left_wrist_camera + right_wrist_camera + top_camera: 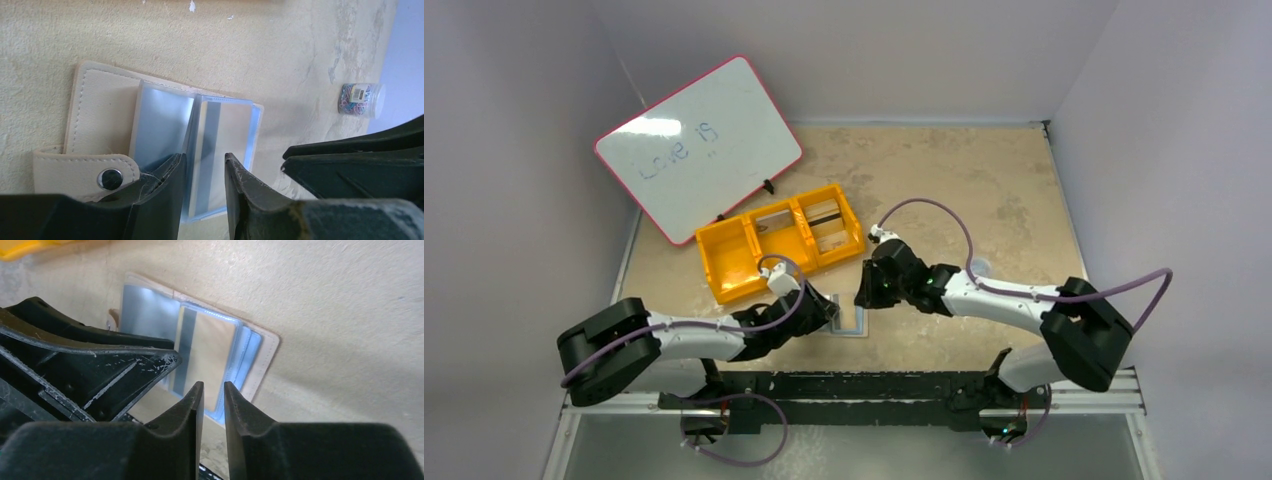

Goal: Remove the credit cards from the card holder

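Card holder [95, 110] open on the worktop [984, 180]. Left fingers [245, 190] part-open astride its sleeves, probably to steady it; right fingers [190, 410] barely apart, empty, at the edge of its tan card [207, 357], poised to pinch.

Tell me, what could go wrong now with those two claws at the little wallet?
1. The right gripper, barely open, is at the edge of the card, which lies among clear sleeves. It may pinch a sleeve too and drag the holder along.
2. The left gripper is close beside it, so the two could bump.
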